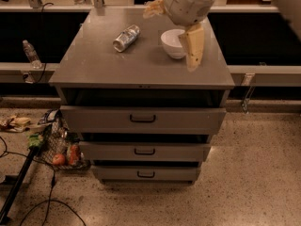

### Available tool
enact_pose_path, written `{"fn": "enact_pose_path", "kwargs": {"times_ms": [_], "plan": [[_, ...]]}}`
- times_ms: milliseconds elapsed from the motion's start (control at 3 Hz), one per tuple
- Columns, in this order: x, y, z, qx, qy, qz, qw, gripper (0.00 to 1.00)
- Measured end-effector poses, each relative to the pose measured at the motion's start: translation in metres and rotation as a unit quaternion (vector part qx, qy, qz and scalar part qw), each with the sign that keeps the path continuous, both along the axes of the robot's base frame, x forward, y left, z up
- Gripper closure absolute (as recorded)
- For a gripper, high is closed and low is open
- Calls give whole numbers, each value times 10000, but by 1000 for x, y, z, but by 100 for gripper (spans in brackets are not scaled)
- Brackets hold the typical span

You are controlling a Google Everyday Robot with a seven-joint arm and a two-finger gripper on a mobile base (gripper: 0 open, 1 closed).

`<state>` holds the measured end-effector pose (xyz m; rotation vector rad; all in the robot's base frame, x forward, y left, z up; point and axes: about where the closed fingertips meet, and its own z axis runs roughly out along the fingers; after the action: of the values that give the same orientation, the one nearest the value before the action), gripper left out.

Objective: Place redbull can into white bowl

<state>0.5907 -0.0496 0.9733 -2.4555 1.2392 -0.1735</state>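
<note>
The redbull can (126,37) lies on its side on the grey cabinet top (141,65), toward the back left, with its shiny round end facing front left. The white bowl (171,43) stands upright to the right of the can, partly covered by the arm. My gripper (169,36) hangs above the bowl, well to the right of the can. Its tan fingers are spread apart: one finger (193,46) points down in front of the bowl's right side, and the other sticks out up and to the left. The gripper holds nothing.
The cabinet has three drawers (142,119) with dark handles. A clear water bottle (31,53) stands on the ledge at left. A mesh bag with fruit (62,150), a black pole (19,185) and cables lie on the floor at left.
</note>
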Motion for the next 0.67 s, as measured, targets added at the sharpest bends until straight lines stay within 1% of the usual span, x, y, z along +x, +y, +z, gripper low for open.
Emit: {"fn": "enact_pose_path", "kwargs": {"times_ms": [333,667], "plan": [[50,32,2,-108,-188,678,9975,0],[97,57,12,-115,-560,890,9944,0]]}}
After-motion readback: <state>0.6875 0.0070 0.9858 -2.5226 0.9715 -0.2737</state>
